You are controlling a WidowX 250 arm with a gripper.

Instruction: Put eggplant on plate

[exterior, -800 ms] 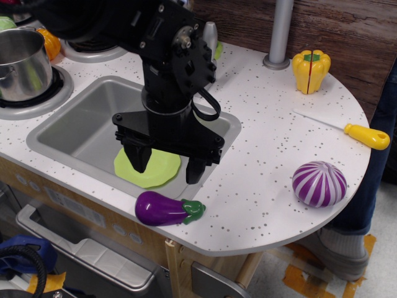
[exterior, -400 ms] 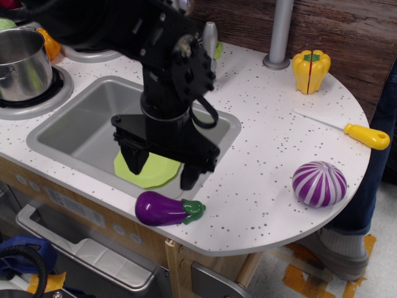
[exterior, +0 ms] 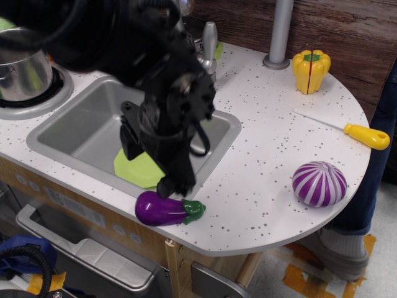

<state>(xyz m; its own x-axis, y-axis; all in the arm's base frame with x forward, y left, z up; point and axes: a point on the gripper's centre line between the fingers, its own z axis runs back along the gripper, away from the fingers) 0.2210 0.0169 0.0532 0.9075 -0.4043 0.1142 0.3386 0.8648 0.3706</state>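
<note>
The purple eggplant [exterior: 162, 209] with its green stem cap lies on the speckled counter at the front edge, just outside the sink. The lime-green plate [exterior: 135, 172] lies in the sink's near right corner, partly hidden by the arm. My black gripper [exterior: 152, 166] is open and empty, turned so one finger [exterior: 173, 184] hangs just above the eggplant's top and the other finger [exterior: 130, 146] is over the plate.
The grey sink [exterior: 74, 127] sits left of centre with a faucet [exterior: 209, 38] behind it. A steel pot [exterior: 22, 67] stands at far left. A yellow pepper [exterior: 311, 70], a yellow-handled tool [exterior: 367, 136] and a purple-and-white striped toy [exterior: 319, 184] lie at right.
The gripper has rotated about its wrist and dropped toward the front, bringing one finger down close above the eggplant. The eggplant and plate have not moved.
</note>
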